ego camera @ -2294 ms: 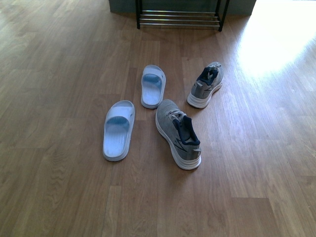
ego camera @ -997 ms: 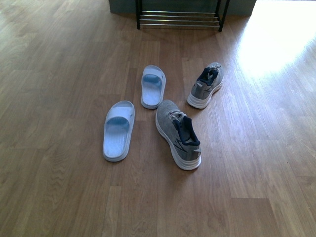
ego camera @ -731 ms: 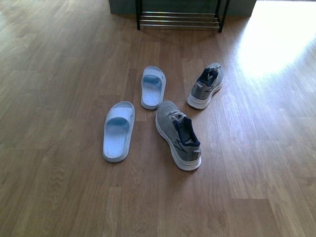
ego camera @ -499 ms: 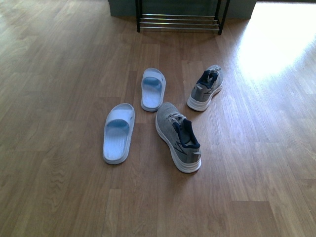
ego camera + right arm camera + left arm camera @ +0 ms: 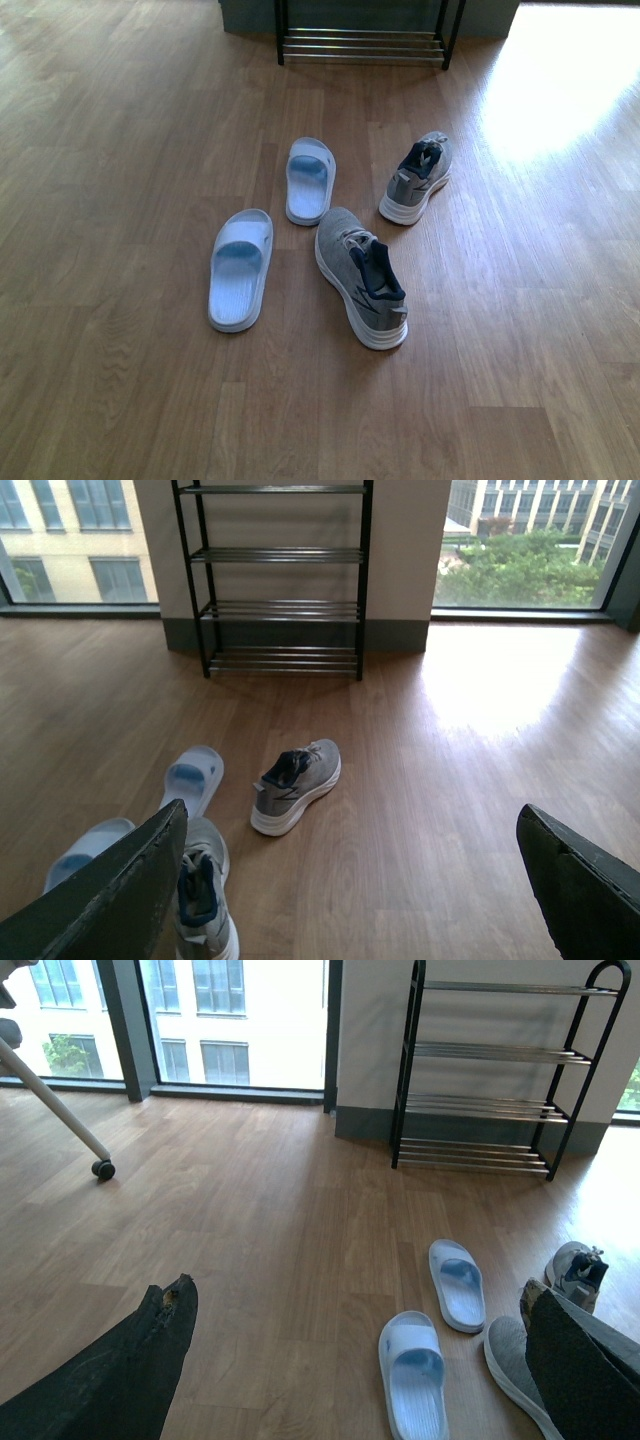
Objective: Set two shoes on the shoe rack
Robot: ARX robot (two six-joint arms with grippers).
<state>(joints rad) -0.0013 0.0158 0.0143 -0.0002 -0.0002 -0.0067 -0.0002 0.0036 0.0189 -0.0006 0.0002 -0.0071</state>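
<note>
Lying on the wooden floor (image 5: 120, 150), all four shoes sit around the middle of the front view, none of them on the shoe rack (image 5: 362, 45), which stands at the top centre of the frame, well apart from them.

The nearer sneaker (image 5: 362, 278) is just right of centre. Its long axis runs slightly on the diagonal, with the toe toward the upper left and the silvery heel toward the lower right. The farther sneaker (image 5: 415, 178) lies above and to the right of it. It slants the other way, heel to the lower left and toe to the upper right. The two are near each other but not touching.

The nearer slide (image 5: 240, 268) lies left of centre, nearly straight up and down the frame, its strap end toward the top. The farther slide (image 5: 310, 180) sits above and right of it, likewise lengthwise up the frame with its strap end toward the rack. Its lower end is just beside the nearer sneaker's toe.

In the left wrist view, the left gripper (image 5: 357, 1290) has its dark fingers (image 5: 130, 1370) spread wide with nothing between them. The right gripper (image 5: 350, 810) is likewise spread and empty in its own wrist view.
</note>
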